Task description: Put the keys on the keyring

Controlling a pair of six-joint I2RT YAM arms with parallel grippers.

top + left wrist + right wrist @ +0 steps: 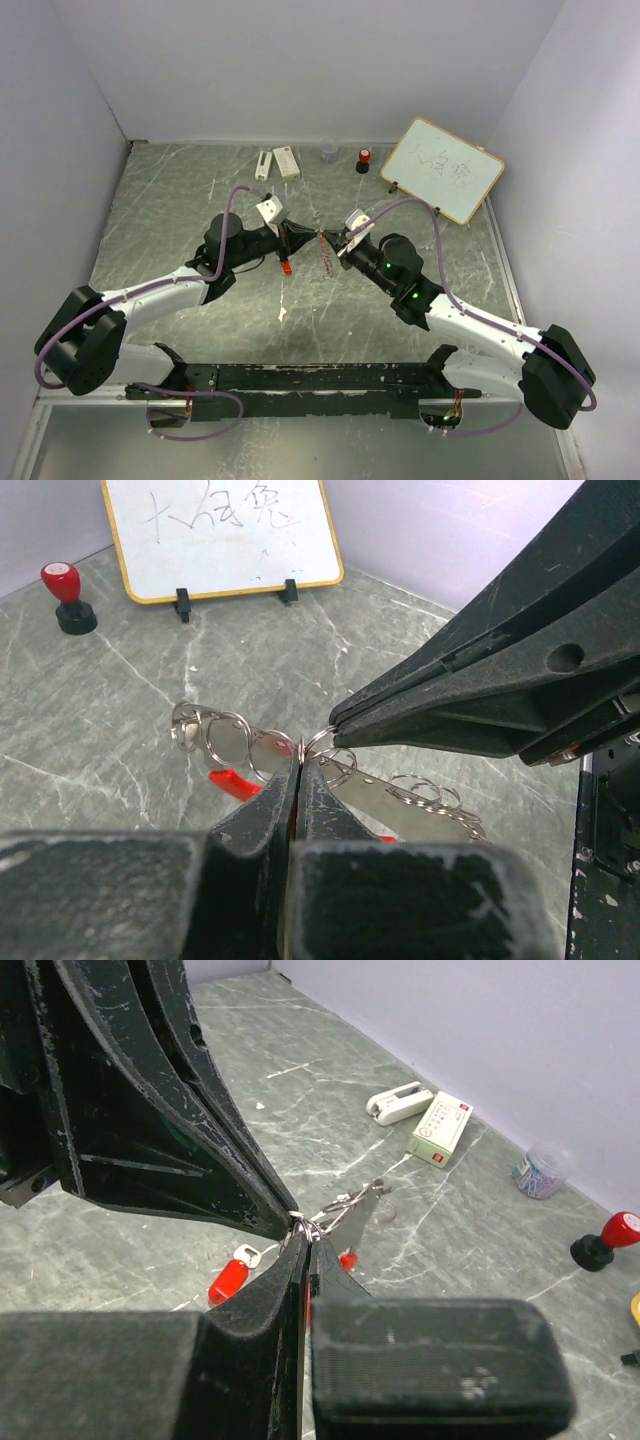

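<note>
— Left gripper [300,768]: clenched on what?
— On the keyring [322,742], pinching the rim of its thin silver metal ring. Right gripper [306,1242] is clamped on the same ring from the opposite side. The tips almost touch, so the 2 arms seem to hold it well above the grey marble table [90,730].
— Why 2 grips on 1 ring?
— My guess: 1 steadies it while the other works the coil open for a key.
— And the keys?
— 1 small silver key with a red plastic tag [228,1280] seems to lie on the table below the grippers, not yet threaded.
</note>
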